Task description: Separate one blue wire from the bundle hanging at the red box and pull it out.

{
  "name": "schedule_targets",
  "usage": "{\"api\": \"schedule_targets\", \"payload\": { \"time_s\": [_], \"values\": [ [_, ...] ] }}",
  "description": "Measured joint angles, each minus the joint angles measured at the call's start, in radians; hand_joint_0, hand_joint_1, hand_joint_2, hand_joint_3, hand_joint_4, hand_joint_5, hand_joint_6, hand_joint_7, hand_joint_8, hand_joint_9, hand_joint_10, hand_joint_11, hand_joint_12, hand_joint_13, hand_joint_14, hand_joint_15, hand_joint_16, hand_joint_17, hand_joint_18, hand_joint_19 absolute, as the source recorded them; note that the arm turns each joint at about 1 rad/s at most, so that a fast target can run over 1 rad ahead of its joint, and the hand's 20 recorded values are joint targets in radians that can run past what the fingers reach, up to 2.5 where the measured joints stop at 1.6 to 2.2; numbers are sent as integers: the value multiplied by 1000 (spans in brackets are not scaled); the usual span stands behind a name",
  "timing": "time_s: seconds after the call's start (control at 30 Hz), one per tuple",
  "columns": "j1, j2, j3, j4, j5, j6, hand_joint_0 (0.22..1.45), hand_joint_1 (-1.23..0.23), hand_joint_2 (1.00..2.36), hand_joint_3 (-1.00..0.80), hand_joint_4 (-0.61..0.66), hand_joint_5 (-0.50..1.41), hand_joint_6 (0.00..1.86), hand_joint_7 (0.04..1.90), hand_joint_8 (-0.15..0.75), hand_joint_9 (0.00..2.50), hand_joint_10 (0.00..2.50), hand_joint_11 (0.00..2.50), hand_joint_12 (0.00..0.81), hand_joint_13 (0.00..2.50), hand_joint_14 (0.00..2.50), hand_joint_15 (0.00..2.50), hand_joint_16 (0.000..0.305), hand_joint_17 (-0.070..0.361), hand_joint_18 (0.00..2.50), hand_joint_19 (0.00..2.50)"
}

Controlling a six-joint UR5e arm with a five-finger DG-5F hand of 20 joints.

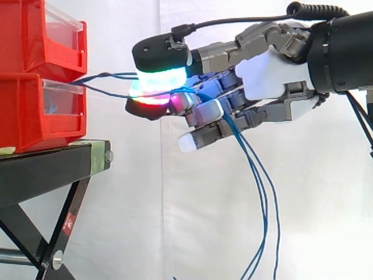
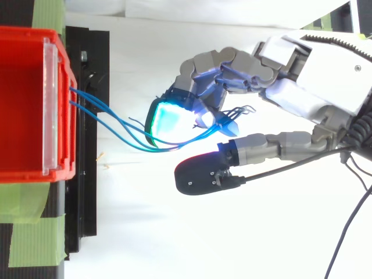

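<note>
Thin blue wires (image 1: 105, 76) come out of the front of the stacked red bins (image 1: 35, 111) and run right to my hand (image 1: 268, 76). The hand hovers just right of the bins, with curled fingers. A cyan-green glowing pad (image 1: 160, 79) presses down on a red-magenta one (image 1: 152, 100), and a blue wire is pinched between them. Past the fingers, the wires hang down in long strands (image 1: 262, 192). From above, three blue wires (image 2: 116, 125) leave the red bin (image 2: 29, 104) and curve into the glowing fingertips. The hand (image 2: 325, 87) reaches in from the right.
The bins sit on a black stand (image 1: 46, 169) with crossed legs and green tape (image 2: 35, 244) on its top. A white curtain hangs behind. Open space lies below and to the right of the hand.
</note>
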Motion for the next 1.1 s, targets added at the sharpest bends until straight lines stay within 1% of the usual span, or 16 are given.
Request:
{"api": "schedule_targets", "payload": {
  "time_s": [0.27, 0.47, 0.8, 0.9, 1.1],
  "values": [
    [0, 0, 0, -1, -1, 0, 623, -811, 1011, -378, 270, -275, 838, 1057, 331, 187, 923, 1505, 325, 273, 1401, 1287, 40, 90, 433, 876],
    [0, 0, 0, -1, -2, 0, 626, -838, 1010, -386, 272, -275, 838, 1055, 331, 187, 925, 1505, 325, 275, 1402, 1285, 40, 90, 433, 878],
    [0, 0, 0, -1, 0, 0, 595, -808, 1010, -388, 282, -264, 833, 1055, 338, 212, 918, 1495, 331, 279, 1428, 1283, 40, 90, 434, 895],
    [0, 0, 0, -1, 1, 0, 590, -804, 1010, -384, 266, -255, 830, 1053, 336, 227, 903, 1500, 334, 288, 1430, 1260, 40, 90, 436, 894],
    [0, 1, 0, -1, 1, 0, 602, -793, 1012, -356, 258, -245, 829, 1049, 330, 247, 882, 1466, 330, 302, 1415, 1256, 40, 89, 445, 903]
  ]
}}
